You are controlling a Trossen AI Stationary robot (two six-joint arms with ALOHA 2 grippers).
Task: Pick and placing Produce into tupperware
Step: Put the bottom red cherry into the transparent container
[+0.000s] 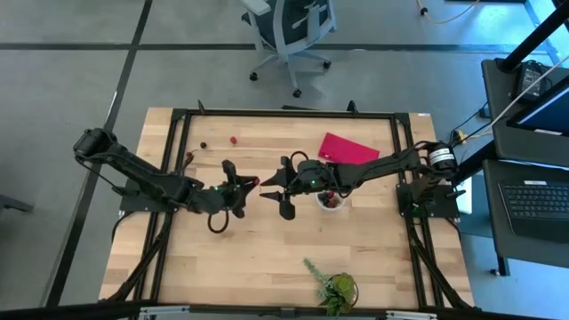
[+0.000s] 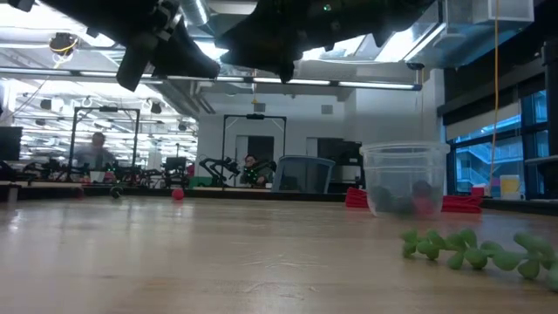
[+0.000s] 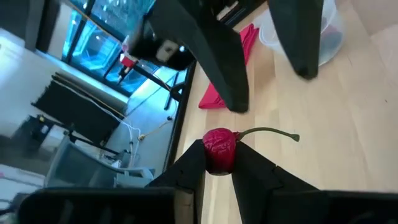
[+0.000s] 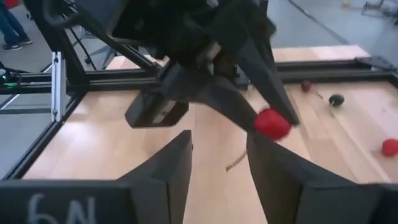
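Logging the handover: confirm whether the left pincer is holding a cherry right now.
Yes, in the left wrist view the left pincer is shut on a red cherry with its stem sticking out sideways.

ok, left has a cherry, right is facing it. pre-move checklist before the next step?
1. Left gripper shut on the cherry: ok, fruit is pinched between the fingertips, stem sticking out sideways.
2. Right gripper open: ok, jaws stand apart with nothing between them.
3. Grippers lined up: ok, tips face each other over mid-table; the cherry shows just off the right gripper's gap.
4. Cup upright: ok, standing with a few fruits already inside.
5. Cup within reach: ok, it sits just beside the right arm.
6. Fruit left on table: not ok, loose pieces still lie at the far side.
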